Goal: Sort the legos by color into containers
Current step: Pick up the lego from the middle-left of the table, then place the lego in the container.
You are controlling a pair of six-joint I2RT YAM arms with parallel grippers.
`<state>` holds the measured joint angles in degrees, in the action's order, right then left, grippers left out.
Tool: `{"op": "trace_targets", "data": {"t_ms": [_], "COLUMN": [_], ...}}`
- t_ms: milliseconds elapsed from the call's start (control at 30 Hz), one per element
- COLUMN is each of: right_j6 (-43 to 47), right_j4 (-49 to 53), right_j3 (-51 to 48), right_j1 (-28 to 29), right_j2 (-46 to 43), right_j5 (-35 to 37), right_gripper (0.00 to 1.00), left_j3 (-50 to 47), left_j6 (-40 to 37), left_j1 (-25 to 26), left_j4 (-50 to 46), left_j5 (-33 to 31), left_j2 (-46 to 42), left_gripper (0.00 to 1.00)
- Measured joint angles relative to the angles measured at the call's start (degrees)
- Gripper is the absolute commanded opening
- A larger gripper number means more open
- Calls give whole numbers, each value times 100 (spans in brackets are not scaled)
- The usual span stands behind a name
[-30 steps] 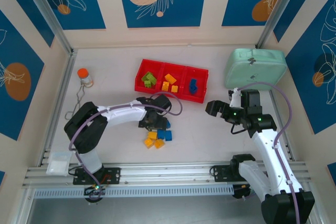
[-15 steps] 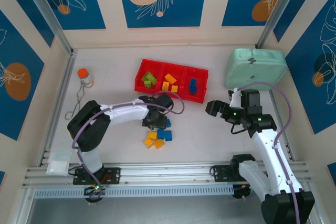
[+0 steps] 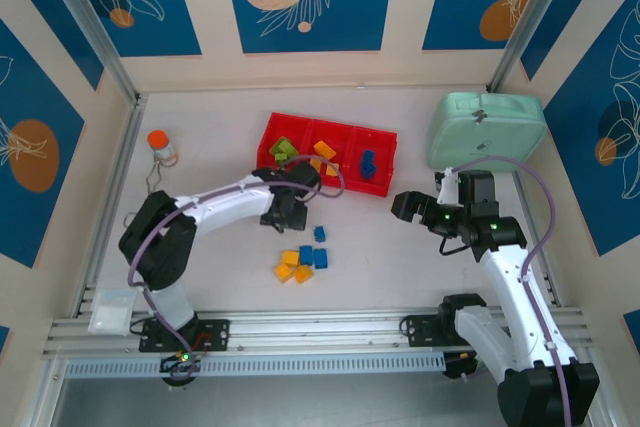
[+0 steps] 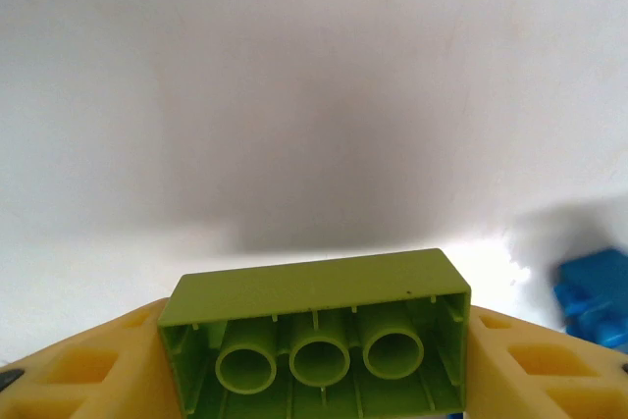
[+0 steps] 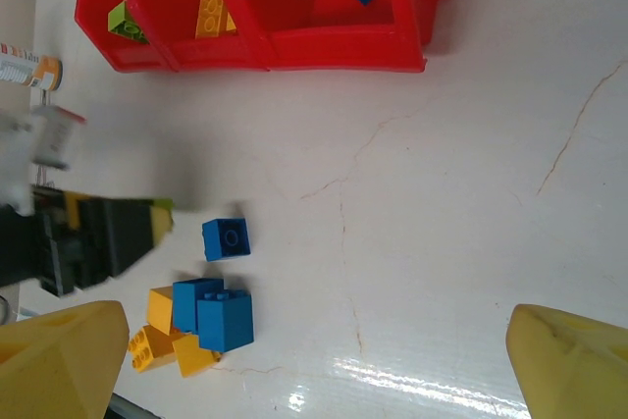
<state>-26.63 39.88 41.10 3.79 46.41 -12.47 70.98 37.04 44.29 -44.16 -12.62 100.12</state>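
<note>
Two yellow fingers (image 4: 83, 380) of the left gripper (image 3: 283, 209) were seen clamped on the short ends of a green lego (image 4: 314, 340), whose hollow underside with three tubes was turned to the wrist camera. The lego was held above the white table (image 3: 380, 257), near the front wall of the red tray (image 3: 384, 187) and on its left side; contact with the tray could not be judged.

One blue lego (image 3: 321, 234) lay alone just to the right of that gripper. A little nearer the arm bases, a small heap of blue and yellow legos (image 3: 300, 265) was gathered, its pieces touching.

Inside the tray, green legos (image 3: 283, 150) were found in the left compartment, yellow ones (image 3: 322, 152) in the middle and a blue one (image 3: 368, 162) in the right.

The right gripper (image 5: 314, 370) was held wide apart with nothing between its fingers, well to the right of the heap and above bare table.

A mint case (image 3: 487, 127) stood at the far right, and an orange-capped bottle (image 3: 160, 144) at the far left.
</note>
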Motion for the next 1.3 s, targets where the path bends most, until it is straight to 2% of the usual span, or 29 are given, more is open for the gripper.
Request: {"op": "trace_targets", "data": {"t_ms": [267, 467, 967, 1033, 1100, 1233, 1267, 1300], "right_j6": [0, 0, 0, 0, 0, 0, 0, 0], "right_j4": [0, 0, 4, 2, 2, 2, 2, 2], "right_j3": [0, 0, 0, 0, 0, 0, 0, 0], "right_j1": [0, 0, 9, 28, 35, 39, 39, 39], "right_j2": [0, 2, 140, 181, 214, 267, 267, 267], "right_j5": [2, 2, 4, 4, 4, 24, 26, 26], "right_gripper": [99, 99, 99, 99, 99, 99, 99, 99], "left_j3": [1565, 2577, 4507, 4664, 4767, 4955, 5010, 5062], "left_j6": [-817, -1270, -1792, -1803, -1808, -1814, -1832, -1867], "left_j1": [-905, -1517, -1648, -1652, -1655, -1655, -1655, -1655], "left_j4": [-256, -315, -63, -15, 22, 122, 142, 149], "left_j5": [-254, -256, -177, -129, -92, -94, -94, -87], "left_j2": [-13, 424, 2712, 2872, 2966, 3075, 3099, 3123], "left_gripper": [53, 52, 55, 59, 69, 95, 99, 99]}}
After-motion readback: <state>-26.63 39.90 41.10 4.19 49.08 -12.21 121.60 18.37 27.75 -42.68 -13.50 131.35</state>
